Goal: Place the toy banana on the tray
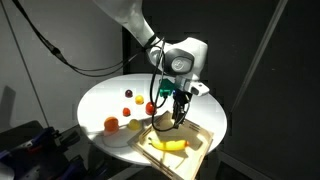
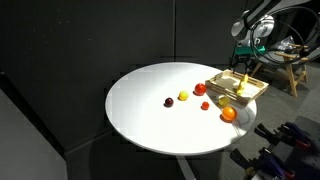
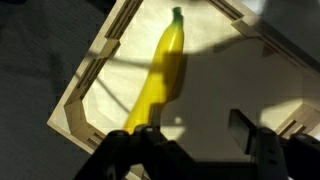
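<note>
**Banana falls into tray, jaws spread and empty above it**

In the wrist view your gripper (image 3: pixel 190 150) shows two dark fingers (image 3: pixel 128 155) at the bottom edge. They are set wide apart with nothing between them, so the jaws are spread and pinching nothing.

The toy banana (image 3: pixel 165 70) is falling, tilted, into the tray (image 3: pixel 235 75), directly under and ahead of the jaws. Its near end sits just beside one finger, not centred in the gap. Its body runs away from the jaws, with the stem tip pointing toward the far rim. You cannot tell from this view whether that finger touches the banana.

In an exterior view the gripper (image 1: pixel 172 112) hangs pointing down over the tray (image 1: pixel 197 137). It is clear of the toy banana (image 1: pixel 168 146), which is still falling inside the rims, below the jaws and toward the camera side.

Beyond the tray, off to the side of the jaws, loose fruits sit on the round white tabletop (image 1: pixel 100 100):
- a red fruit (image 1: pixel 151 107), nearest the jaws
- an orange ball (image 1: pixel 133 125), further out
- a small round yellow fruit (image 1: pixel 110 124), further still

In an exterior view from far off, the gripper (image 2: pixel 243 65) hangs over the tray (image 2: pixel 222 90) at the table edge. The orange ball (image 2: pixel 228 114) sits outside the tray, near its rim.
</note>
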